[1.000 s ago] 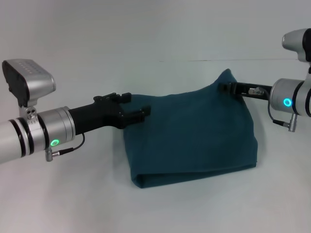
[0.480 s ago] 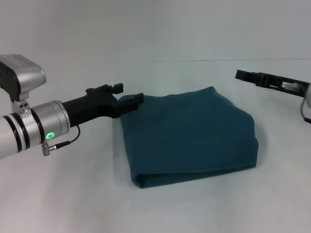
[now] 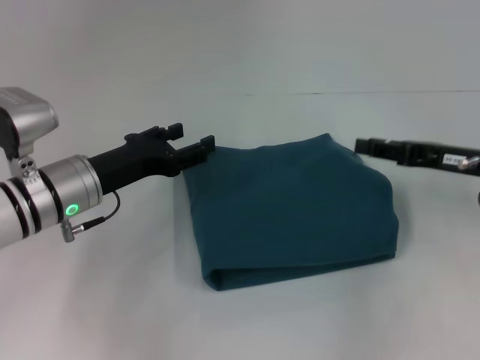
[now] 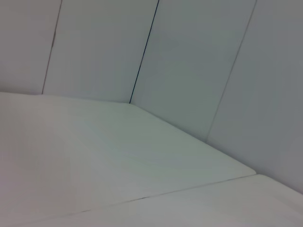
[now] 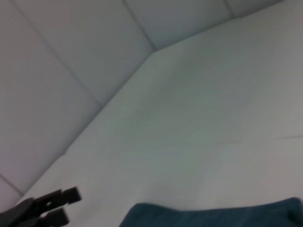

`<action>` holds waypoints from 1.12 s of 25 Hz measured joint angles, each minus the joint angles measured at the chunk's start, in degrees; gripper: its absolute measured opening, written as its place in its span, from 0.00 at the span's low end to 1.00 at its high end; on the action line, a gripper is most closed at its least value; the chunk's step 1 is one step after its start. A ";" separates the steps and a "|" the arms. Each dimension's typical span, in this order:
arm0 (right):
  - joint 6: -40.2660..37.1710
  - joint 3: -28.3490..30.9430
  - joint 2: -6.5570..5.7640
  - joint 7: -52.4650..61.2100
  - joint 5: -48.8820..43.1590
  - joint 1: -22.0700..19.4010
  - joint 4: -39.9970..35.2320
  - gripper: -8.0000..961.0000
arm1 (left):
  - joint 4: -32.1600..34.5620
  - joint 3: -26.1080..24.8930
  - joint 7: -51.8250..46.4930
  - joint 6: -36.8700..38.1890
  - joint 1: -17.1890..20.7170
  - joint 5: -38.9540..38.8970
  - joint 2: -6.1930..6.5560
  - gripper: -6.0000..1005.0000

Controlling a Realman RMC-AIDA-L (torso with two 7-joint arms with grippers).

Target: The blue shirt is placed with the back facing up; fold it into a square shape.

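We see blue shirt [image 3: 289, 210] lying flat on white surface [image 3: 112, 300], folded into near-square bundle. Change over last second: right pincer [image 3: 361, 145] let go of far right corner, now clear beside it; cannot tell its finger state. Left pincer [image 3: 193, 142] released, fingers spread, at far left corner, possibly touching cloth. We judge fold not finished, right arm coming back toward cloth.

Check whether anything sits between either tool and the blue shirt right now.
Nothing visible does. The left tool hangs open at the blue shirt's far left corner; the right tool is just off its far right edge, only bare white table between.
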 joint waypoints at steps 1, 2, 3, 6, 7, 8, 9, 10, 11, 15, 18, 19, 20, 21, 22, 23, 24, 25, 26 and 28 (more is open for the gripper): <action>-0.83 -0.06 -0.11 0.02 -0.53 0.29 0.34 0.61 | -0.01 0.00 0.00 0.10 0.08 -0.14 0.00 0.77; -1.56 -0.18 -0.13 0.19 -1.41 0.64 0.59 0.58 | -0.02 0.00 0.00 0.15 0.20 -0.26 0.00 0.77; -2.33 -0.65 0.08 0.55 -3.74 1.27 0.83 0.54 | -0.04 0.00 0.00 0.20 0.30 -0.34 0.00 0.77; -2.39 -1.20 0.35 0.65 -5.95 1.92 1.48 0.44 | -0.08 0.13 0.05 0.26 0.49 -0.38 -0.04 0.77; -2.32 -1.38 0.42 0.65 -6.93 2.28 1.99 0.40 | -0.09 0.20 0.07 0.27 0.53 -0.38 -0.07 0.77; -2.18 -1.44 0.41 0.66 -7.64 2.66 2.78 0.35 | -0.12 0.25 0.07 0.27 0.58 -0.39 -0.10 0.77; -1.99 -1.47 0.36 0.66 -8.36 3.02 3.56 0.31 | -0.14 0.28 0.07 0.27 0.63 -0.39 -0.11 0.77; -1.74 -1.47 0.29 0.67 -9.05 3.36 4.30 0.26 | -0.16 0.28 0.07 0.29 0.70 -0.40 -0.13 0.77; -1.26 -1.48 0.26 0.69 -9.74 3.62 4.93 0.22 | -0.19 0.28 0.07 0.31 0.76 -0.41 -0.16 0.77; 1.99 -1.59 0.75 0.75 -12.59 4.28 6.79 0.08 | -0.27 0.37 0.05 0.38 0.95 -0.44 -0.22 0.77; 5.87 -1.79 1.42 0.76 -15.10 4.85 8.02 0.01 | -0.27 0.37 0.03 0.39 1.10 -0.45 -0.22 0.77; 6.71 -1.95 1.60 0.77 -15.44 4.88 8.09 0.01 | -0.27 0.37 0.02 0.39 1.12 -0.46 -0.21 0.77; 7.54 -2.13 1.77 0.77 -15.69 4.92 8.13 0.01 | -0.27 0.38 0.02 0.38 1.14 -0.45 -0.21 0.77; 7.99 -2.29 1.87 0.77 -15.79 4.93 8.15 0.01 | -0.27 0.37 0.01 0.37 1.14 -0.45 -0.20 0.77; 8.25 -2.38 1.94 0.72 -15.80 4.93 8.18 0.01 | -0.27 0.37 0.01 0.30 1.15 -0.45 -0.20 0.77; 8.43 -2.42 1.97 0.60 -15.73 4.94 8.18 0.01 | -0.27 0.37 0.01 0.25 1.15 -0.45 -0.19 0.77; 8.44 -2.38 2.05 0.42 -15.61 4.94 8.08 0.02 | -0.27 0.36 0.01 0.15 1.15 -0.45 -0.19 0.77; 8.26 -2.26 2.13 0.16 -15.39 4.95 7.77 0.02 | -0.27 0.36 0.01 0.08 1.15 -0.45 -0.18 0.77; 7.90 -2.09 2.21 -0.18 -14.95 4.96 7.17 0.02 | -0.27 0.36 0.03 0.03 1.15 -0.45 -0.18 0.77; 6.97 -1.94 2.30 -0.91 -13.84 4.97 6.08 0.02 | -0.27 0.26 0.03 0.03 1.15 -0.46 -0.17 0.77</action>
